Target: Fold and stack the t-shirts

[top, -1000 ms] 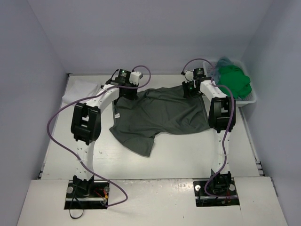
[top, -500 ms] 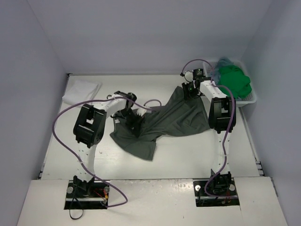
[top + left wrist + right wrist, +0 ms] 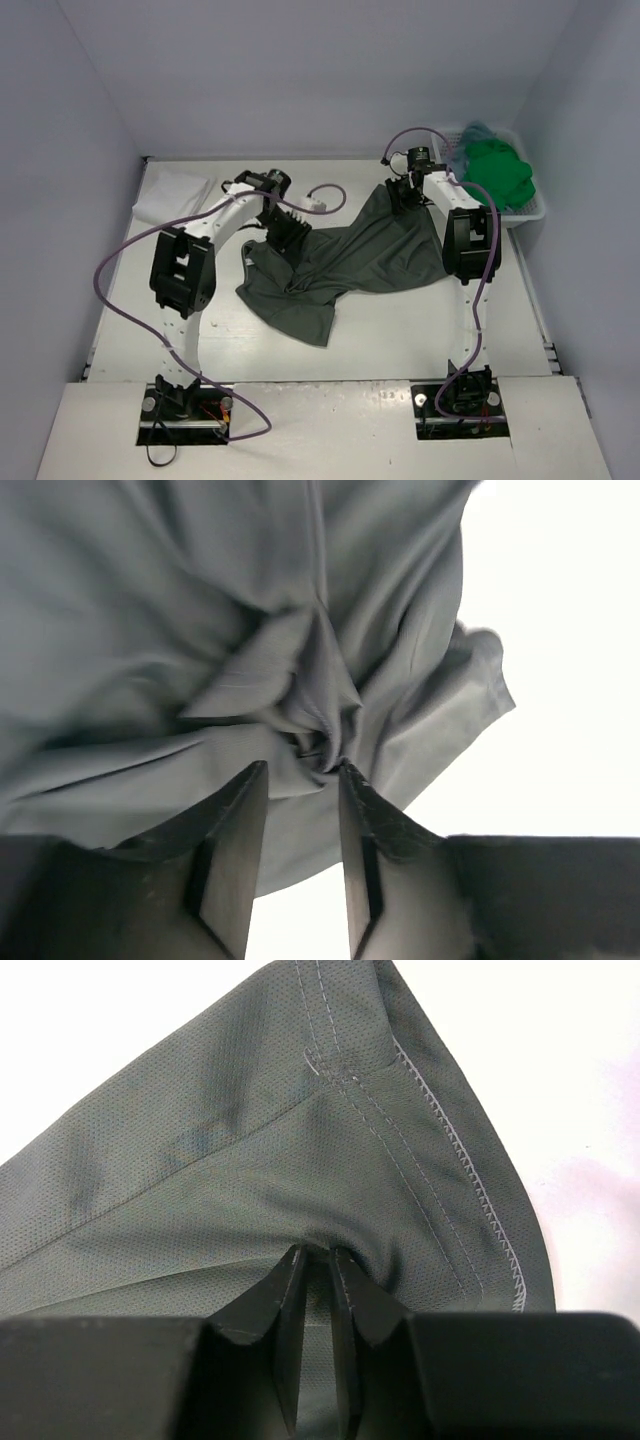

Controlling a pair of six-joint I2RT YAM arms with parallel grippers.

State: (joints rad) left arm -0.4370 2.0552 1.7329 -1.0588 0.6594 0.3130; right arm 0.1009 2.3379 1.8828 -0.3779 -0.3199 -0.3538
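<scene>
Right gripper [image 3: 319,1252] pinches the dark grey t-shirt [image 3: 370,250] at its one-o'clock corner; left gripper [image 3: 303,770], spread and seemingly clear, should grip the bunched ten-o'clock edge.

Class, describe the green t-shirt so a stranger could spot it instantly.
Look to the far right corner of the table, where a white basket stands. The green t-shirt lies bunched on top inside it, bright beside the paler teal-blue cloth peeking out behind it.

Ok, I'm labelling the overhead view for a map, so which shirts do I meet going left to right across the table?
In order: white shirt → grey shirt → green shirt.
</scene>
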